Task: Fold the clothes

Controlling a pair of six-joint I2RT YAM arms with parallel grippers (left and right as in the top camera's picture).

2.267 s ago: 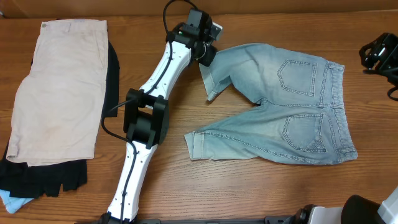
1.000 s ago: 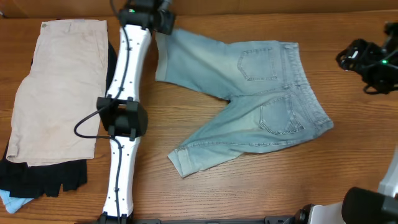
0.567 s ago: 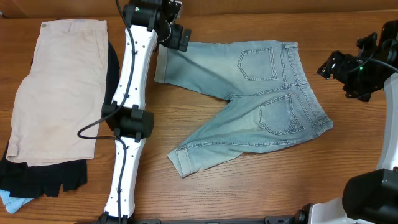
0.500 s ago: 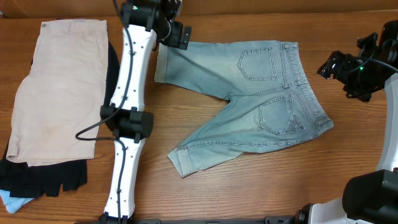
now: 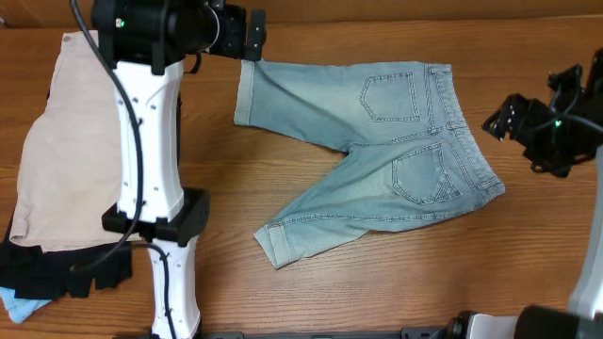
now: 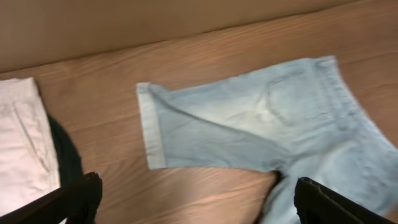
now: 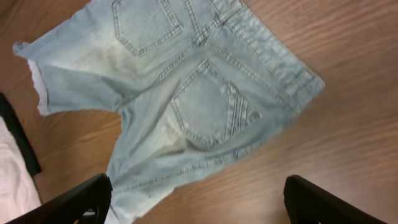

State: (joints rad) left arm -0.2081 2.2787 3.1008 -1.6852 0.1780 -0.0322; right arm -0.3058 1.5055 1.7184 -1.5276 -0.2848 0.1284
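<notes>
Light-blue denim shorts (image 5: 377,141) lie flat in the middle of the table, back pockets up, waistband to the right, both cuffed legs spread out to the left. My left gripper (image 5: 249,34) hangs open and raised just beyond the upper leg's cuff (image 5: 247,92), holding nothing. Its wrist view looks down on the shorts (image 6: 249,124) between wide fingers (image 6: 81,196). My right gripper (image 5: 501,120) stands open off the waistband's right side, apart from the cloth. From its wrist view the shorts (image 7: 186,93) lie ahead of the gripper (image 7: 199,205).
Beige shorts (image 5: 85,141) lie at the far left on top of a black fringed garment (image 5: 66,273), with a bit of pale blue cloth (image 5: 17,303) at the bottom-left corner. The left arm's white links (image 5: 151,160) stand between that pile and the denim.
The denim shorts were dragged left and turned, then the left gripper let go of the upper cuff, opened wide and lifted away. The right gripper shifted slightly near the waistband.
</notes>
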